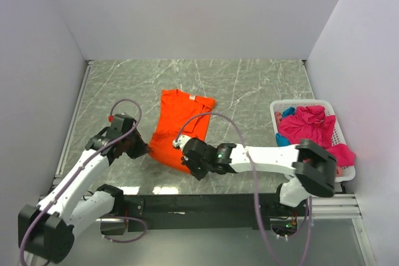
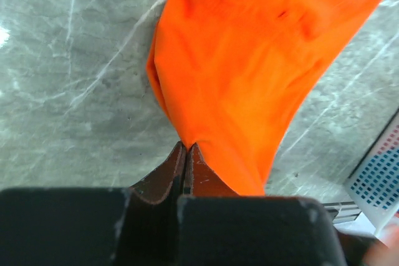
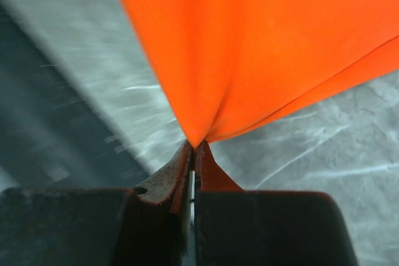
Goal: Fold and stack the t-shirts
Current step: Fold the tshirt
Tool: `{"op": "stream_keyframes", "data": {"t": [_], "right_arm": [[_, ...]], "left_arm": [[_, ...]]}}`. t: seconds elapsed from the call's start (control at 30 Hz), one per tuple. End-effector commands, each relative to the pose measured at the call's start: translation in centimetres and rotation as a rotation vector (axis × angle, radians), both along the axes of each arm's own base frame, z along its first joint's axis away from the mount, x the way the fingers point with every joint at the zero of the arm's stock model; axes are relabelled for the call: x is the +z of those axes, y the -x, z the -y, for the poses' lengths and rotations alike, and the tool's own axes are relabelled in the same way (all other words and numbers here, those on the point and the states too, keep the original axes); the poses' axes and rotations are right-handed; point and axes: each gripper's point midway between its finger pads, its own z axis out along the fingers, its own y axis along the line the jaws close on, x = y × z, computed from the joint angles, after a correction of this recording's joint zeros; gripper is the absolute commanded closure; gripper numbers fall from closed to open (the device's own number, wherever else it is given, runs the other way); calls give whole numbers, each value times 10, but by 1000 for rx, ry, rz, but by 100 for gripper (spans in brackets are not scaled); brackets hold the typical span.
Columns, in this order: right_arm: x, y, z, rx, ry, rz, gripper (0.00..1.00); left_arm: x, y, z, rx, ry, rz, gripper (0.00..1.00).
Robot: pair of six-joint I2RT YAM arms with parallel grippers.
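Observation:
The bright orange t-shirt (image 1: pixel 177 126) lies lengthwise in the middle of the marble table, partly folded. My left gripper (image 1: pixel 144 149) is shut on its near left corner; the left wrist view shows the orange cloth (image 2: pixel 249 79) pinched at the fingertips (image 2: pixel 187 149). My right gripper (image 1: pixel 185 161) is shut on the near right corner; the right wrist view shows the cloth (image 3: pixel 249 48) rising from the pinch (image 3: pixel 194 146). Magenta-pink shirts (image 1: pixel 308 126) and a bit of teal-blue cloth (image 1: pixel 287 114) fill the basket at the right.
A white plastic basket (image 1: pixel 340 130) stands at the table's right edge, also showing as a corner in the left wrist view (image 2: pixel 380 179). Walls close the table at the back and sides. A dark rail (image 1: pixel 206 204) runs along the near edge.

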Motion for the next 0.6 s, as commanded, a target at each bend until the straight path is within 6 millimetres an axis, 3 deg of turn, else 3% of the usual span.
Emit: {"op": "stream_keyframes", "data": {"t": [0.0,0.17,0.3,0.4,0.43,0.53,0.57], "right_arm": [[51,3,0,-32,-108,9,100],[97,-27,2,-106,-161,68,100],[114,-61,18,-210,-185,56,100],[125,-87,28,-260,-195,64,100],[128,-94,30,-265,-196,78,100],[133,-120,41,-323,-203,90,100],[138,-127,41,-334,-214,87,100]], "left_arm": [[25,-8,-7,35,-10,83,99],[62,-41,4,25,16,185,99],[95,-75,12,24,20,272,99],[102,-94,10,48,-15,286,99],[114,-103,10,57,-15,312,99],[125,-125,14,53,-19,342,99],[118,-132,15,54,-28,319,99]]}}
